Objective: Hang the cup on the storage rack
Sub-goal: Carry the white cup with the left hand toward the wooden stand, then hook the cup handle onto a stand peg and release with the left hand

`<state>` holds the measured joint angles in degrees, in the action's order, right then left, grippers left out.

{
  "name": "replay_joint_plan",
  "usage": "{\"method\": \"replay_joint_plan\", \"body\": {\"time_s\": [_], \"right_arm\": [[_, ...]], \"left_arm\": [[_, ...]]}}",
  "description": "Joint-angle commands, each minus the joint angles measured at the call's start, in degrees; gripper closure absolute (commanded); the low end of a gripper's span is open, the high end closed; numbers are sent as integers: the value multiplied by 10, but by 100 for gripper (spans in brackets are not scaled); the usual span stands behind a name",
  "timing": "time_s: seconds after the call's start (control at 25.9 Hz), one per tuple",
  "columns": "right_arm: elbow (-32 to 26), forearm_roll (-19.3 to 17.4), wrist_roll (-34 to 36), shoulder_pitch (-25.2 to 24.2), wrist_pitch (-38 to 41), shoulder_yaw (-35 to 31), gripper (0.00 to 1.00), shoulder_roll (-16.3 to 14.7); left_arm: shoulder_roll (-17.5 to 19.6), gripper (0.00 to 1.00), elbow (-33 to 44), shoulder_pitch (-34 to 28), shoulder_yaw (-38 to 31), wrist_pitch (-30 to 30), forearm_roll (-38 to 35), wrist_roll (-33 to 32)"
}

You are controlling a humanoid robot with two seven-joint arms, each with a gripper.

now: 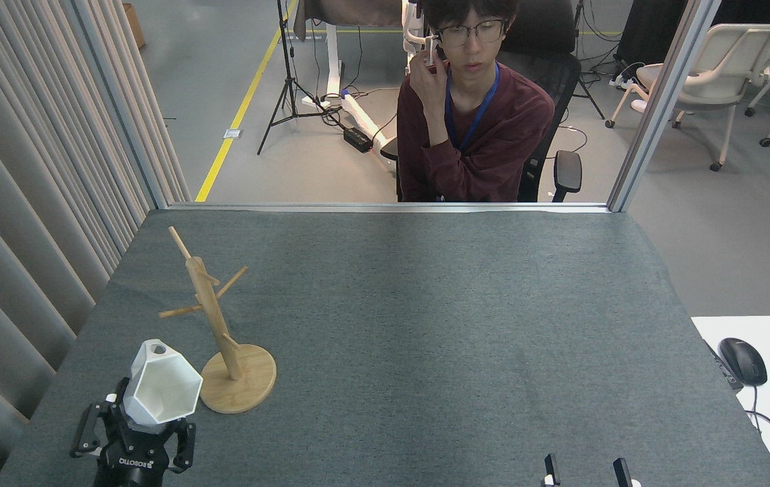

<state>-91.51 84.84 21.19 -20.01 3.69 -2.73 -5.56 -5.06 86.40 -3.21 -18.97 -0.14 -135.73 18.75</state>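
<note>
The white faceted cup is held in my left gripper at the near left of the table, its hexagonal mouth tilted toward the right and its holed tab on top. The gripper's black fingers are shut around the cup's lower body. The wooden storage rack stands just right of the cup, its round base well below the cup's rim. Only the two fingertips of my right gripper show at the bottom edge, spread apart with nothing between them.
A person in a dark red top sits behind the far table edge, one hand at the ear. Grey curtains line the left side. A mouse lies on a white desk at right. The grey table stretches wide.
</note>
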Motion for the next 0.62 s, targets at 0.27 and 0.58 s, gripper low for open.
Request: {"method": "replay_joint_plan", "body": {"time_s": [0.27,0.58], "right_arm": [[17,0,0,16,1,1,1,-1],[20,0,1,17,1,1,1,-1]], "left_arm": [[-10,62,-26,62,-52,-2,-49,-6],[-14,62,-27,77,-47,-3,-73,-6]]}}
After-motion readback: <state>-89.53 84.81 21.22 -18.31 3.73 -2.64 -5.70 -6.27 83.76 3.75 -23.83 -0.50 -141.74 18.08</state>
